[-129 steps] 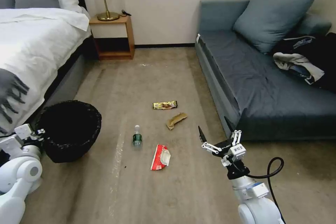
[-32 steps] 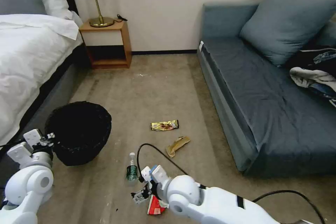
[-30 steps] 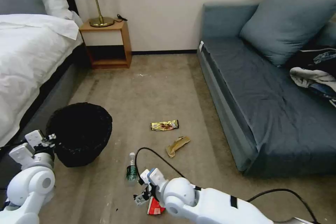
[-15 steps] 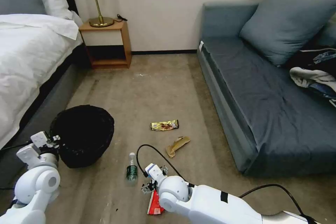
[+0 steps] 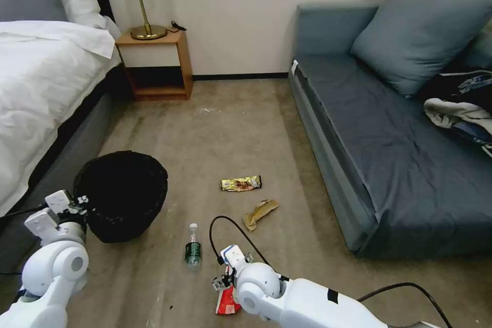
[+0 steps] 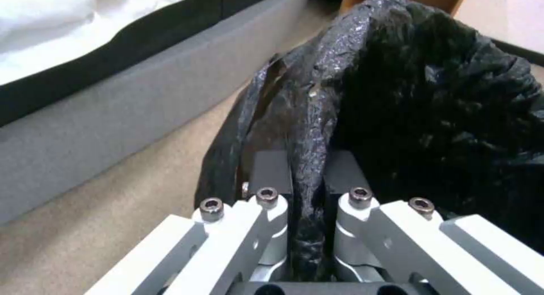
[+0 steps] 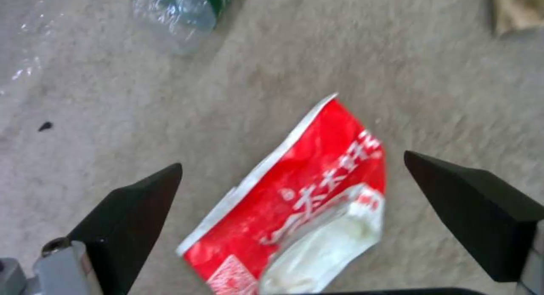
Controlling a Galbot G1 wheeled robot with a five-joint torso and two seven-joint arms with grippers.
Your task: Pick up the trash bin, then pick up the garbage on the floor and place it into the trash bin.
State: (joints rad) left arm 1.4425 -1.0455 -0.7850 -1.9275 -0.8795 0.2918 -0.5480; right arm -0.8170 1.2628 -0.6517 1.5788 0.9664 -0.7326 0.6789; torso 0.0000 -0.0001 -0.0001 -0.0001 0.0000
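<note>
The trash bin (image 5: 123, 195), lined with a black bag, stands by the bed. My left gripper (image 5: 78, 204) is shut on its near rim, and the left wrist view shows the fingers (image 6: 272, 176) pinching the bag of the trash bin (image 6: 431, 108). My right gripper (image 7: 293, 160) hangs open just above the floor, its black fingertips either side of the red-and-white wrapper (image 7: 306, 201). In the head view the right gripper (image 5: 221, 283) sits over that wrapper (image 5: 227, 301). Other garbage lies nearby: a small bottle (image 5: 193, 250), crumpled brown paper (image 5: 260, 213) and a gold wrapper (image 5: 241, 183).
A bed (image 5: 41, 87) runs along the left, and a wooden nightstand (image 5: 159, 61) stands at the wall. A blue sofa (image 5: 384, 138) with clothes (image 5: 461, 97) lines the right. My right arm's black cable (image 5: 230, 225) loops over the floor.
My right gripper has shifted down and to the left, from beside the red-and-white wrapper to over it. The left gripper has carried the trash bin slightly toward the middle of the floor.
</note>
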